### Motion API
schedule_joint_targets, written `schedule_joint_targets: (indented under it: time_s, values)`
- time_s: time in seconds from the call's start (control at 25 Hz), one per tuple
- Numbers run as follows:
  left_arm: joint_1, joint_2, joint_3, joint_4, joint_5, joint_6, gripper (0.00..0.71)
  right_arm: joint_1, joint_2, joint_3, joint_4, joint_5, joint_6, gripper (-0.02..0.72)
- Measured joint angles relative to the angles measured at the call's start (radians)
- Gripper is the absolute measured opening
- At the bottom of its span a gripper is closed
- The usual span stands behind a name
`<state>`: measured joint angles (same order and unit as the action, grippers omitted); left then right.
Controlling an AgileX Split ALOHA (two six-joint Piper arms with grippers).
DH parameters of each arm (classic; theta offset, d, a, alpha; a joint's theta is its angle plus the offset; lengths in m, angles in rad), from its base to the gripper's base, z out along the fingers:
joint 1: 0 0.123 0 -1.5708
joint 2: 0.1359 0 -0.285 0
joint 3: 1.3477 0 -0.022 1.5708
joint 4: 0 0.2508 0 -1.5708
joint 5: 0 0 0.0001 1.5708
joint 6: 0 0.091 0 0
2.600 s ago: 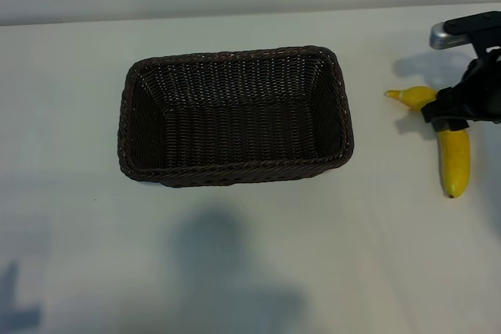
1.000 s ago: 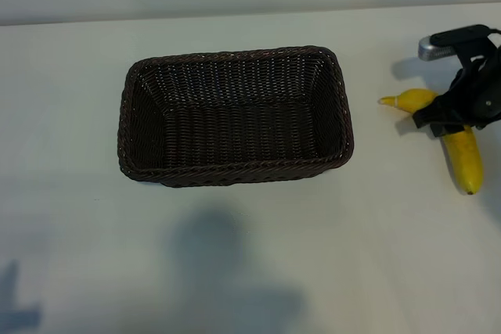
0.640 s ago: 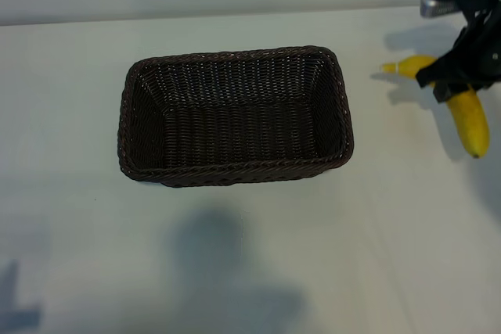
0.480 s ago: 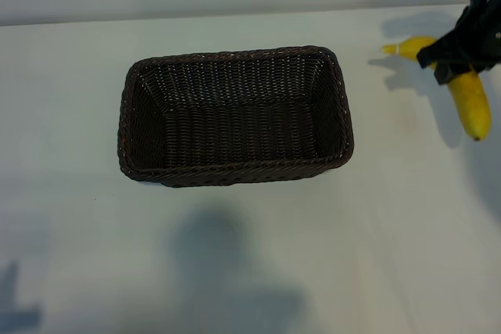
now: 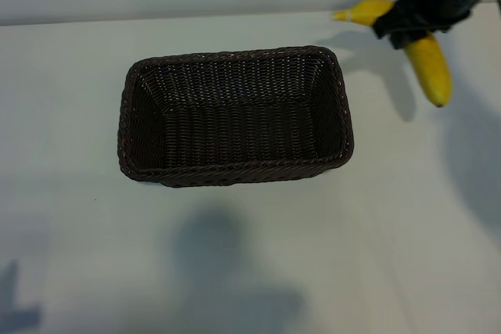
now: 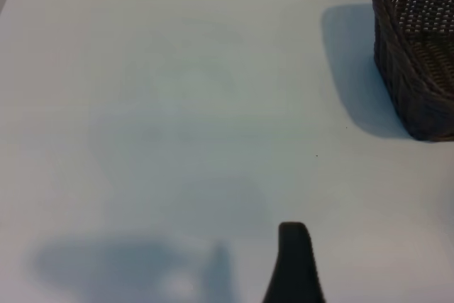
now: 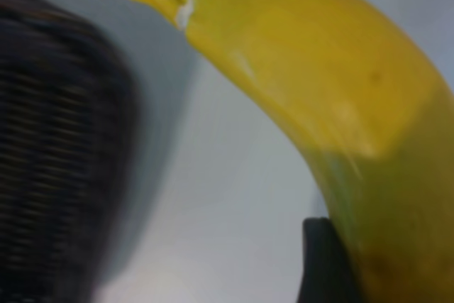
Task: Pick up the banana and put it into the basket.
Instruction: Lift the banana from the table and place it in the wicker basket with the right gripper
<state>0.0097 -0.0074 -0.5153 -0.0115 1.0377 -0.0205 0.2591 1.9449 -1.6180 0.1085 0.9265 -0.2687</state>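
The yellow banana (image 5: 427, 65) hangs in the air above the table's far right, with its stem toward the basket. My right gripper (image 5: 410, 23) is shut on its middle. In the right wrist view the banana (image 7: 333, 90) fills the right part of the frame, and one dark finger (image 7: 323, 260) presses against its side. The dark brown wicker basket (image 5: 344, 119) sits mid-table with nothing in it, to the left of the banana and nearer the camera. My left gripper shows only as one dark finger (image 6: 294, 264) low in the left wrist view, over bare table, holding nothing.
The white tabletop surrounds the basket on all sides. A corner of the basket (image 6: 411, 69) shows in the left wrist view, well away from the left finger. The basket's side (image 7: 57, 140) looms close in the right wrist view.
The right gripper has lifted the banana off the table and carried it up and toward the basket's far right corner. The basket has not moved.
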Motion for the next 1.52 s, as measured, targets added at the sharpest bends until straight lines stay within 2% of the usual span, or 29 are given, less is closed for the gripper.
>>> schedule_joint_targets:
  time_s: [0.36,0.76,1.08,1.32,1.52]
  values:
    - [0.000,0.000,0.000,0.000,0.001,0.002,0.572,0.175,0.003,-0.018,-0.001,-0.042,-0.066,0.431]
    - [0.000,0.000,0.000,0.000,0.001,0.002,0.572,0.335,0.010,-0.018,0.002,-0.196,-0.304,0.431]
    - [0.000,0.000,0.000,0.000,0.001,0.002,0.572,0.363,0.045,-0.018,0.034,-0.218,-0.393,0.431]
    - [0.000,0.000,0.000,0.000,0.001,0.002,0.572,0.364,0.067,-0.018,0.100,-0.217,-0.489,0.431]
    - [0.000,0.000,0.000,0.000,0.001,0.002,0.572,0.367,0.103,-0.038,0.105,-0.214,-0.530,0.431]
